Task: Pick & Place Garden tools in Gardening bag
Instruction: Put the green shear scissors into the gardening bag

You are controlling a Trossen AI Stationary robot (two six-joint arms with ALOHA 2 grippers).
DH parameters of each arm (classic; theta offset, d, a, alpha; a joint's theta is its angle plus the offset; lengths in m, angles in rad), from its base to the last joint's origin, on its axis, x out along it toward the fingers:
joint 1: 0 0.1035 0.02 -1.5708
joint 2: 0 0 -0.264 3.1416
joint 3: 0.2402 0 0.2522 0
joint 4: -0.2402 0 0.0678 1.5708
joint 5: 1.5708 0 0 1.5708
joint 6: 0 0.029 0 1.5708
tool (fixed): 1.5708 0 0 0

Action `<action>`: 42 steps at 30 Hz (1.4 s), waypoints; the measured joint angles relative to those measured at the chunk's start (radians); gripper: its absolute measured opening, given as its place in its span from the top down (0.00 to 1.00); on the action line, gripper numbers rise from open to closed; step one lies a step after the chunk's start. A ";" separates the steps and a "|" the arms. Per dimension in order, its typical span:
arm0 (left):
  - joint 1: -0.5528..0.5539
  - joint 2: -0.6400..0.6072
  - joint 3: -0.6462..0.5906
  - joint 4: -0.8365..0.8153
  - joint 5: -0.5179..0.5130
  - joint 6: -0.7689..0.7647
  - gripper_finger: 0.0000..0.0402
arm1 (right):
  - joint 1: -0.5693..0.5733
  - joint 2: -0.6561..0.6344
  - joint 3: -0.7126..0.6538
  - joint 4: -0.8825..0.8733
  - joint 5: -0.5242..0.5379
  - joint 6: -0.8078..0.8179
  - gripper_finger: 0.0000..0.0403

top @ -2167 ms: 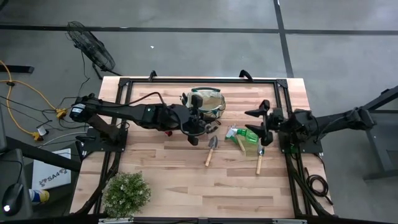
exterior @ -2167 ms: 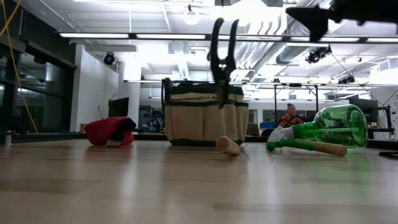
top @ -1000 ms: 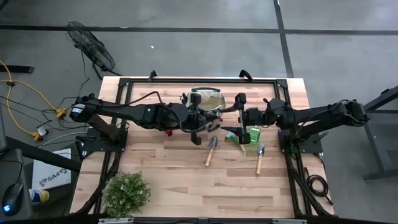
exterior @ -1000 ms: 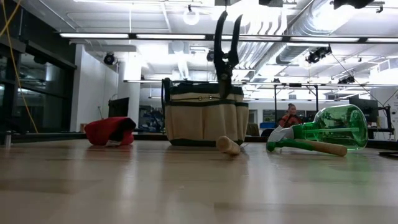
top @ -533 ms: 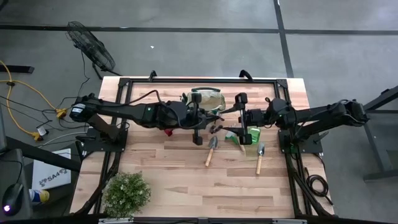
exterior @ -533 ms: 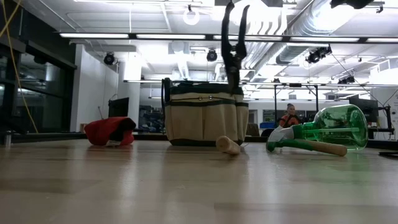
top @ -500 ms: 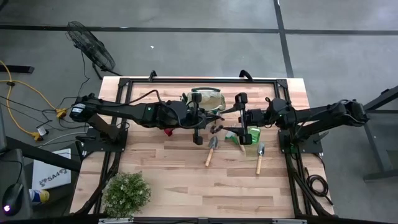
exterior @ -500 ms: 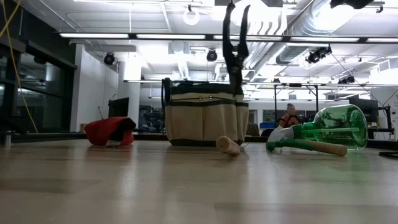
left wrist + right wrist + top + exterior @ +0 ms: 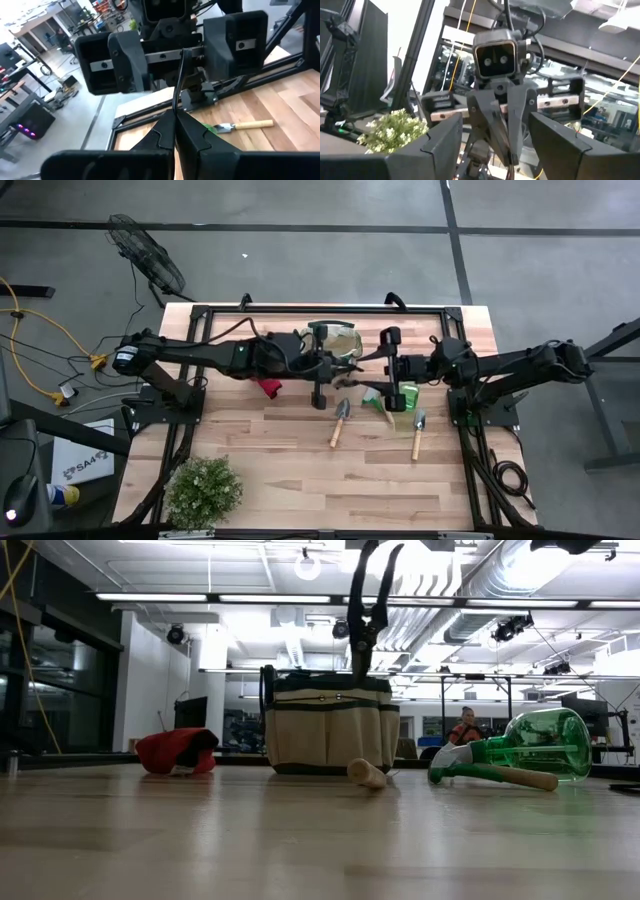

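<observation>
Left gripper (image 9: 330,370) clamped on pruning shears (image 9: 366,610), hanging by bag (image 9: 331,725) rim. Right gripper (image 9: 392,365) spread, facing it beside bag. Risk: arms so near may collide; shears could slip outside bag.

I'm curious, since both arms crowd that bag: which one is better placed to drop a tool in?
Left, probably. The left gripper is shut on a dark tool hanging by the rim of the gardening bag. The right gripper is open and empty beside it.
</observation>
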 joint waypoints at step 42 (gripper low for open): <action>0.000 0.000 0.000 -0.032 -0.043 -0.002 1.00 | -0.037 0.038 0.034 -0.022 -0.017 0.038 0.76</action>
